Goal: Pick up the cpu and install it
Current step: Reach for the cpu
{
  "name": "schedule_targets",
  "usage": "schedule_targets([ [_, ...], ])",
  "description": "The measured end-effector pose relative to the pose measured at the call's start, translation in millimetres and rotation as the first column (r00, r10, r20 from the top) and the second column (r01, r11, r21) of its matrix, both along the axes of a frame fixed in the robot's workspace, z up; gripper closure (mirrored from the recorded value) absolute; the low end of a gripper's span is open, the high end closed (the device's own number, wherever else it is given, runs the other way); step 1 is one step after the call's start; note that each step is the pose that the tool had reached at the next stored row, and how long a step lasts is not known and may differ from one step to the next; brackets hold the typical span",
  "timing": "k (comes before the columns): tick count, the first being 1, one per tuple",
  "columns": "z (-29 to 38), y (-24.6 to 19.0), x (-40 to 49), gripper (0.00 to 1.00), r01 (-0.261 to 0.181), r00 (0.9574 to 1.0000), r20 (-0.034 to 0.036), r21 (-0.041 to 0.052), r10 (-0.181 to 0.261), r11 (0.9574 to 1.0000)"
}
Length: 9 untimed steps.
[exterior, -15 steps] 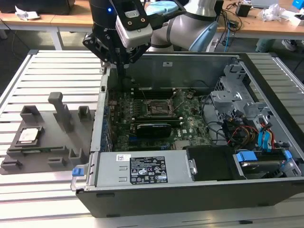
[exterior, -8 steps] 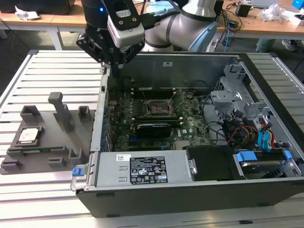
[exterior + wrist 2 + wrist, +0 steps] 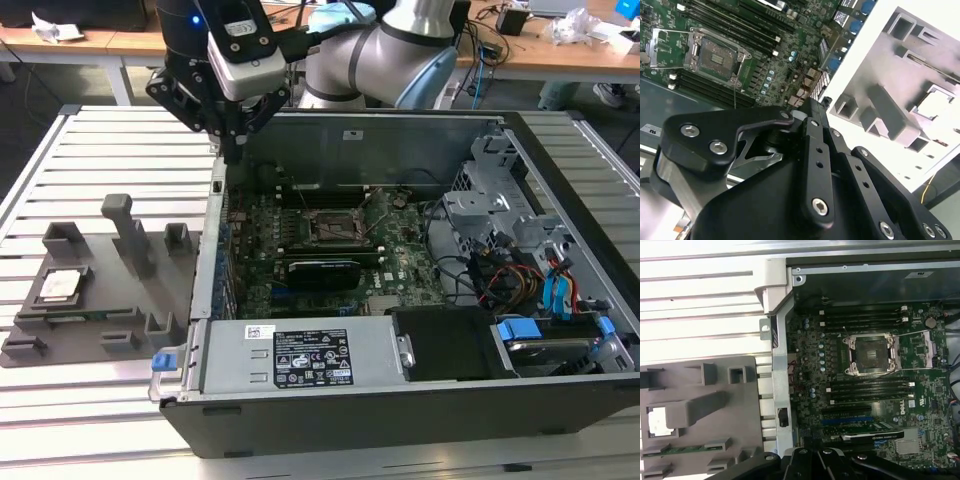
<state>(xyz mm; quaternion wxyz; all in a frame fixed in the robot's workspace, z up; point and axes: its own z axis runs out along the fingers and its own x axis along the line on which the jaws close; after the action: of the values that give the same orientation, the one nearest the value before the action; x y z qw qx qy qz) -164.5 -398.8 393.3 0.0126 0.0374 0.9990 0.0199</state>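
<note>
The gripper (image 3: pixel 231 150) is clenched, its black fingers (image 3: pixel 813 150) pinched together with nothing in them. It hangs pointing straight down over the side wall of the computer case (image 3: pixel 400 150) on the exterior view's left, near the far corner, so it's between the tray and the board.

Working from the front: nearest to us in the exterior view is the metal box (image 3: pixel 300 355) with a white label along the case's near edge. Beside it, on the exterior view's right, is a tangle of blue and red cables (image 3: pixel 545 290).

On the exterior view's left, outside the case, a grey tray (image 3: pixel 95 312) lies flat on the slatted table (image 3: pixel 110 150). The cpu (image 3: pixel 60 285) sits in a square pocket of that tray, silvery top up and well apart from the gripper. We can also spot it in both wrist views (image 3: pixel 935 105) (image 3: pixel 657 421). A green memory stick (image 3: pixel 685 449) lies in a slot just beside it.

Further in, the green motherboard (image 3: pixel 262 280) covers the case floor. A long black card (image 3: pixel 322 272) stands on it, and just behind that is the square socket (image 3: pixel 330 228), its metal bracket swung open.

Behind the case we see the grey robot arm (image 3: pixel 400 50), then wooden desks (image 3: pixel 540 52) at the back.
</note>
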Motion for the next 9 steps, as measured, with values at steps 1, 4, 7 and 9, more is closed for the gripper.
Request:
schedule_targets([
  [1, 0.0, 0.0, -0.9, 0.89, 0.0, 1.0, -0.0001, 0.0, 0.0, 1.0],
  [4, 0.0, 0.0, -3.4, 0.89, 0.0, 1.0, 0.0, 0.0, 0.0, 1.0],
  [7, 0.0, 0.0, -5.9, 0.89, 0.0, 1.0, 0.0, -0.0001, 0.0, 1.0],
  [9, 0.0, 0.0, -7.8, 0.89, 0.0, 1.0, 0.0, 0.0, 0.0, 1.0],
])
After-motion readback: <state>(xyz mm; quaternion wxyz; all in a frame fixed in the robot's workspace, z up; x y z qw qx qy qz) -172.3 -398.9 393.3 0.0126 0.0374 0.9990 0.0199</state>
